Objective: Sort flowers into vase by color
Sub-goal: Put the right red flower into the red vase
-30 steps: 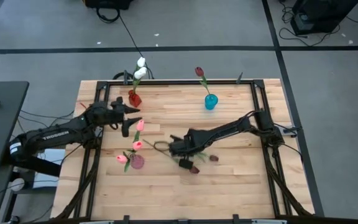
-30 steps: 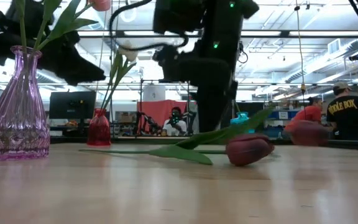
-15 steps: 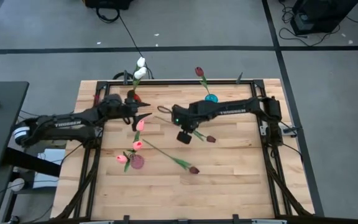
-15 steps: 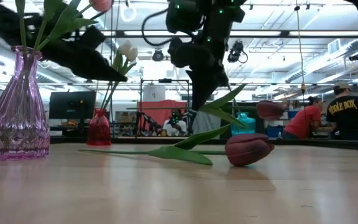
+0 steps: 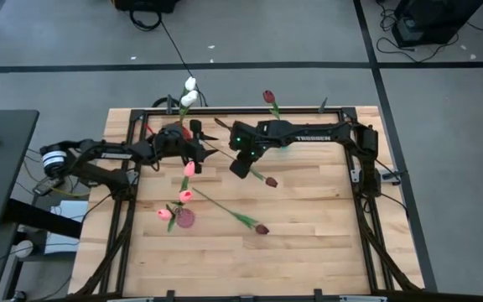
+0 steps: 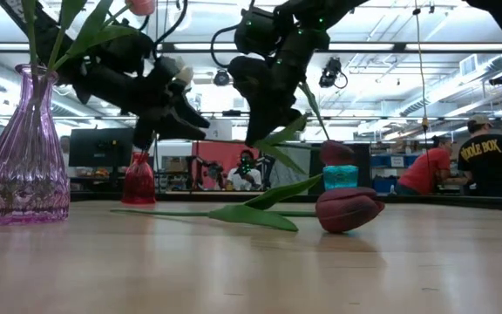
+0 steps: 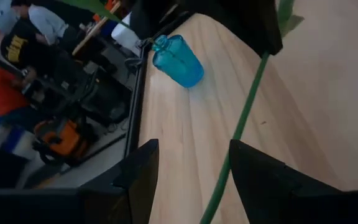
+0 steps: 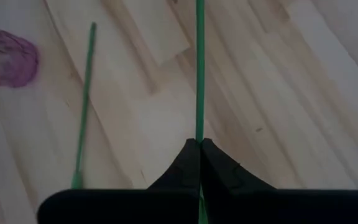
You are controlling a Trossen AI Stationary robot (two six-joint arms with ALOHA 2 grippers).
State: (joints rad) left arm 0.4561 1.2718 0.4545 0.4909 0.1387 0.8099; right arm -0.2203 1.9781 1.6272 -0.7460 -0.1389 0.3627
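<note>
1. The right end effector (image 5: 231, 144) hangs over the far middle of the desk (image 5: 325, 243), its fingers pinched fully together on the thin green stem of a maroon tulip (image 5: 271, 181). The right wrist view shows the stem (image 8: 199, 68) running straight out from between the closed tips. The bud dangles lower and nearer, clear of the boards.

2. I take that grip well up the stem to be for handing over or re-aiming: the flower hangs at a slant, not upright enough to drop into a narrow neck.

3. The left end effector (image 5: 200, 153) sits just beside the right one, its fingers half open with the stem between them but not yet gripped. In its wrist view the same stem (image 7: 244, 118) passes through the gap between its fingers, so it seems lined up to take hold.

4. The sorting looks well along:
   - white tulips (image 5: 189, 92) stand in the red vase (image 5: 182, 132) at the far left
   - one maroon tulip (image 5: 268, 97) stands in the blue vase (image 5: 284, 134)
   - pink tulips (image 5: 186, 183) stand in the purple vase (image 5: 184, 219) at the near left

5. Another maroon tulip (image 5: 261, 228) lies flat on the desk near the middle, waiting its turn.
</note>
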